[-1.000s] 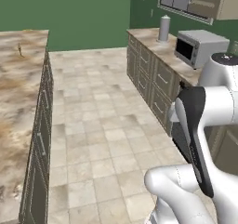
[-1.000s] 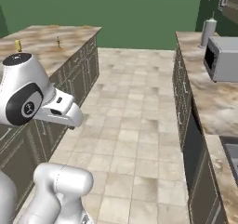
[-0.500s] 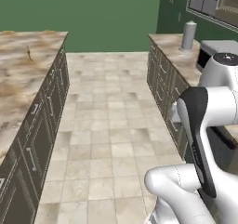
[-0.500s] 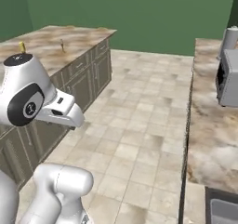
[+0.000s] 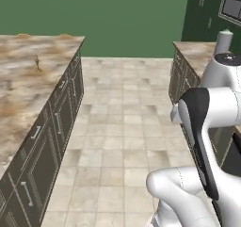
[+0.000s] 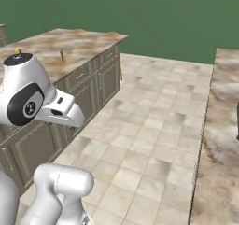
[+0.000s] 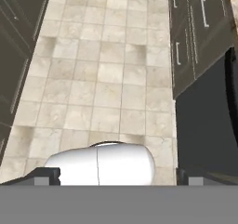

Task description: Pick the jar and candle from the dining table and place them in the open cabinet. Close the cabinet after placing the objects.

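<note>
Currently gripper [image 7: 118, 175] faces the floor [image 7: 107, 74], fingers spread, holding nothing; candle [image 5: 36, 61] upright on the table [image 5: 23, 94].

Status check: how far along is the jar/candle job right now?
Nothing looks done. The candle stands on the dining table, untouched; the jar and the cabinet are not in view. In hand: nothing. The gripper points down at bare floor tiles with nothing between its tips, which sit wide apart. Left: both picks, both placements, and closing the cabinet door.

Kitchen: marbled counters [image 5: 28, 94], drawer fronts [image 6: 88, 86]
</note>
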You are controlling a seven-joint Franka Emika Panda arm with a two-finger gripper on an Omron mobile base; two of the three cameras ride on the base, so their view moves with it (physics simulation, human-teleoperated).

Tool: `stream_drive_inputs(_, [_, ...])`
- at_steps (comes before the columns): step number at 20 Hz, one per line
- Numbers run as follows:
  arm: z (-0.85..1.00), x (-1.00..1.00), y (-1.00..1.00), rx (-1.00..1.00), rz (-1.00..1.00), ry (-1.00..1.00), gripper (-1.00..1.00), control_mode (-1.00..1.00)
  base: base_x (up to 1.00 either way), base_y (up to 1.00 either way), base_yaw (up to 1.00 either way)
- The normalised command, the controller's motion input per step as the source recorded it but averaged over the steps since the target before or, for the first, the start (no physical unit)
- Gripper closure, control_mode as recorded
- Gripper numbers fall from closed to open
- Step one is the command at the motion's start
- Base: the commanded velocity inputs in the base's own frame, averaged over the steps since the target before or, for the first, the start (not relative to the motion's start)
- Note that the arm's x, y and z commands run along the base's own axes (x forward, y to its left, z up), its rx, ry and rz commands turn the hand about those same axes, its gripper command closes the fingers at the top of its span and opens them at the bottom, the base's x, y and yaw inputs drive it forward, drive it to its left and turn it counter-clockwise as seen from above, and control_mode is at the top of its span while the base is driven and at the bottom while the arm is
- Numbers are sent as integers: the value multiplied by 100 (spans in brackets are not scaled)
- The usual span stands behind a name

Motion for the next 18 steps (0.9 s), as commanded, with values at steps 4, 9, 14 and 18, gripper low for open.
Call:
stream_drive_inputs(4, [0, 0, 0, 0, 0, 0, -100, 100, 100, -4, 20])
stream_drive_inputs(9, [0, 0, 0, 0, 0, 0, -100, 100, 100, -4, 19])
stream_drive_inputs(14, [0, 0, 0, 0, 0, 0, -100, 100, 100, -20, 20])
stream_drive_inputs(18, [0, 0, 0, 0, 0, 0, -100, 100, 99, -24, 22])
